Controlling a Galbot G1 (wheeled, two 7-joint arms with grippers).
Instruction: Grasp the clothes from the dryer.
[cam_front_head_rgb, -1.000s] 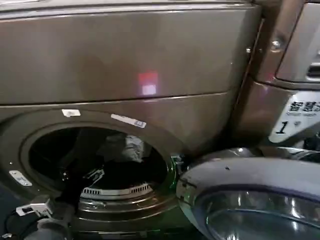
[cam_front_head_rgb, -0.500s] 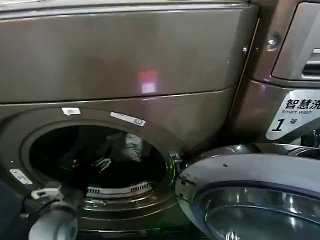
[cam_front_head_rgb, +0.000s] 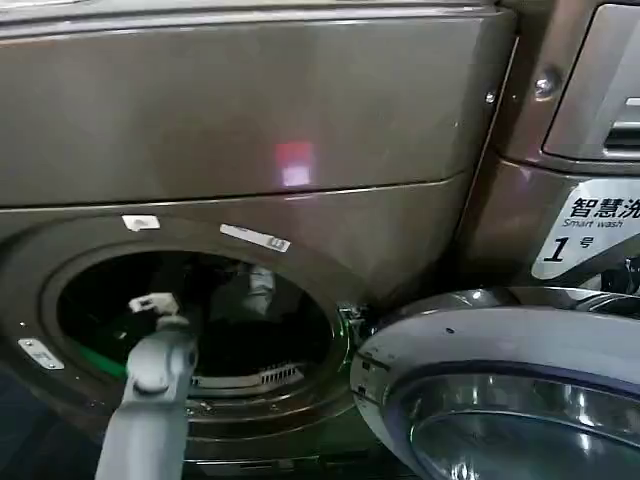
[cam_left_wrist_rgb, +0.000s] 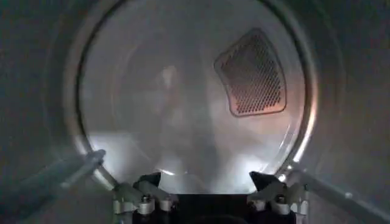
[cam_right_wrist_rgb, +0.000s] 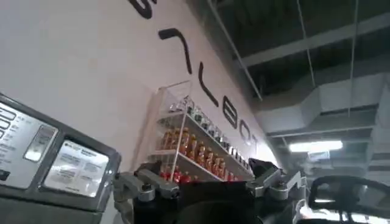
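Inside the bronze-brown metallic dryer (cam_front_head_rgb: 300, 110) we see our left end effector (cam_left_wrist_rgb: 210, 195), fingers spread, empty. Small pale grey-white wrinkly clothes (cam_front_head_rgb: 258, 290) lie deep in its drum. Right end effector (cam_right_wrist_rgb: 207, 182) spread, pointing away.

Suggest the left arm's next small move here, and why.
Probably ease the left gripper deeper into the dryer toward the clothes: its fingers stand open inside the porthole with nothing between them, and the pale bundle lies farther back.
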